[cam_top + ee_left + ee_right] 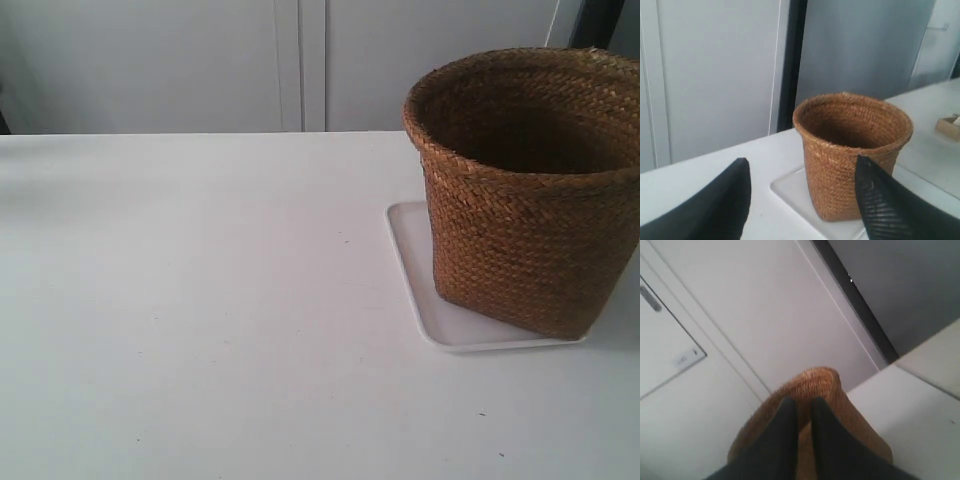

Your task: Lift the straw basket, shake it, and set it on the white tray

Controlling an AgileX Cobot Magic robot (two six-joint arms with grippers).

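Left wrist view: left jaws wide, right jaws closed, straw basket point(852, 150) down on white tray point(790, 192), so retreat without nudging.

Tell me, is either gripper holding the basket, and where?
Nothing appears held: the left gripper is open, short of the straw basket, whose rim shows bare all round; the right gripper is shut.

Straw basket point(525, 230): woven straw, coarse, matt brown, with a braided rim. White tray point(410, 270): smooth, plastic-looking, faint sheen. Table point(200, 320): white, smooth, matt. Left gripper point(801, 165) fingers point(885, 210): black, matt, one face finely ribbed.
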